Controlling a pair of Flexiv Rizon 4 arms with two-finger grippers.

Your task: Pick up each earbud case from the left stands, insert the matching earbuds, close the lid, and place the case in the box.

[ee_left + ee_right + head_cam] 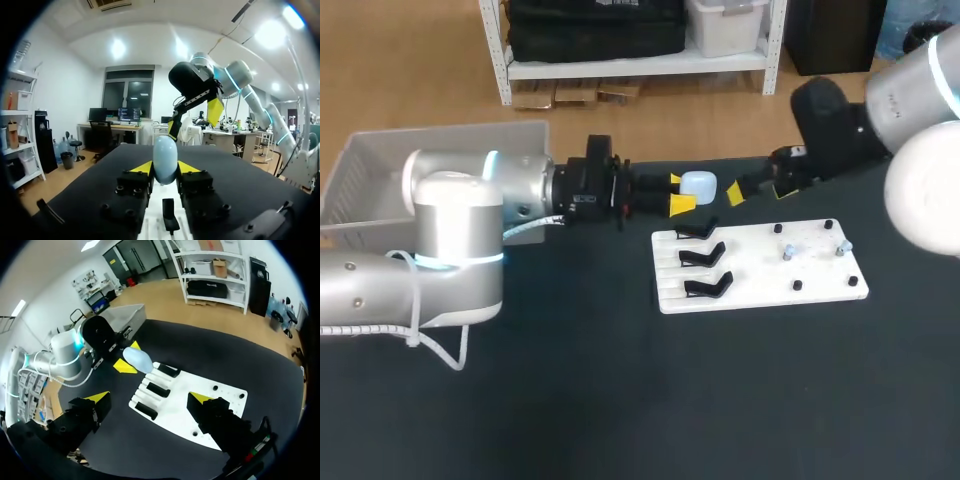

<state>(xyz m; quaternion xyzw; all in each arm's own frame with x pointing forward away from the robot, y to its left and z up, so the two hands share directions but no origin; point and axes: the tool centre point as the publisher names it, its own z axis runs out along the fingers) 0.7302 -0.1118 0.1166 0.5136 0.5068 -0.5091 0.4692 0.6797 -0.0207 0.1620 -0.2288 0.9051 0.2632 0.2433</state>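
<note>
1. Nearest in the head view, a white board (760,270) lay on the dark desk (620,400), with three black stands (705,258) at its left end.
2. Over the board's far-left corner, the left gripper (678,192) grasped the pale blue earbud case (698,185). The left wrist view showed both fingers (142,167) pressing its sides.
3. Just beyond the case, the right gripper (149,397) faced it. Its own wrist view showed its fingers released and wide apart.
4. The grey box (380,165) sat at the far left.
</note>
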